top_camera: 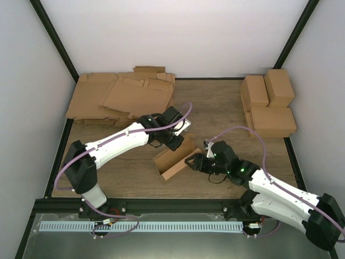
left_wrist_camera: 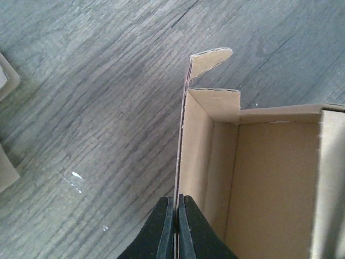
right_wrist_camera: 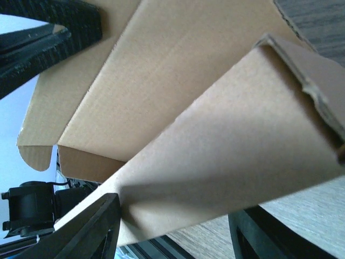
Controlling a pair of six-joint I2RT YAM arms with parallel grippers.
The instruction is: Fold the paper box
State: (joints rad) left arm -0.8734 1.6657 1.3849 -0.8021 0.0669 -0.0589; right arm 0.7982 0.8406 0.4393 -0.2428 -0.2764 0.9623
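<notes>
The paper box (top_camera: 173, 160) is a small brown cardboard box, open on top, lying near the middle of the table. My left gripper (top_camera: 176, 142) is shut on the box's thin upright side wall; in the left wrist view the black fingertips (left_wrist_camera: 168, 226) pinch that wall (left_wrist_camera: 183, 140), with a small rounded flap (left_wrist_camera: 210, 58) at its far end and the box's inside (left_wrist_camera: 269, 183) to the right. My right gripper (top_camera: 193, 161) is at the box's right end. It is open (right_wrist_camera: 172, 232), with a box panel (right_wrist_camera: 215, 151) lying between its spread fingers (right_wrist_camera: 91, 229).
A pile of wide flat cardboard sheets (top_camera: 121, 96) lies at the back left. Several finished brown boxes (top_camera: 268, 105) stand at the back right. Black frame posts and white walls bound the wooden table (top_camera: 226, 108).
</notes>
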